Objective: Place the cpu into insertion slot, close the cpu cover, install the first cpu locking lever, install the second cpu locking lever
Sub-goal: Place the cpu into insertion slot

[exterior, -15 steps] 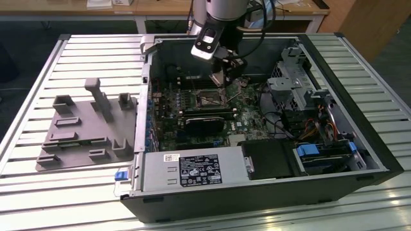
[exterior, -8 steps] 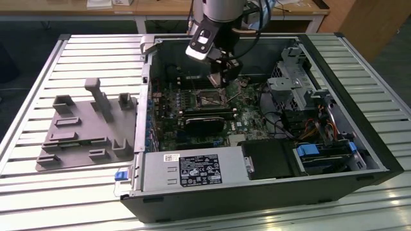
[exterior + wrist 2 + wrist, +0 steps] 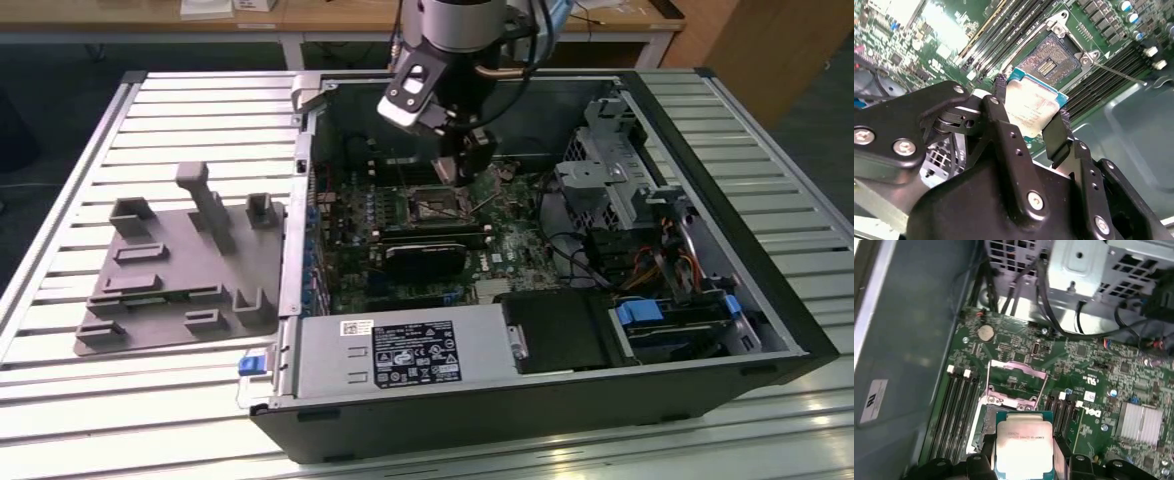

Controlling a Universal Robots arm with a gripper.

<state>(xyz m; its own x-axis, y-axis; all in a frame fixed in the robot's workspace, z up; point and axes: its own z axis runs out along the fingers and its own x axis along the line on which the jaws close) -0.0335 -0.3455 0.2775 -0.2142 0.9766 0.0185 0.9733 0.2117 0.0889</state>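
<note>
The gripper (image 3: 1031, 102) is clamped on the cpu (image 3: 1035, 107), its two black fingers (image 3: 999, 95) pinching opposite edges so the pale metal top faces the cameras and the underside is free to meet the socket. In the exterior view the gripper (image 3: 467, 165) hangs at the upper middle of the frame, inside the open computer case (image 3: 747, 300), just above the insertion slot (image 3: 437, 205) near the frame's centre. In the second wrist view the insertion slot (image 3: 1050, 60) is bare, its contact field exposed, and the chip is apart from it, slightly off to one side, so I judge the placing not yet done. In the first wrist view the cpu cover (image 3: 1019, 369) stands swung open beyond the chip (image 3: 1024, 445), leaving the way down unobstructed. A thin locking lever (image 3: 1119, 74) lies swung out beside the socket, likely released for the same reason. Around all this spreads the green motherboard (image 3: 1089, 360). At the exterior view's left a grey fixture tray (image 3: 174, 270) sits on the slatted table (image 3: 80, 400), well apart from the work.
</note>
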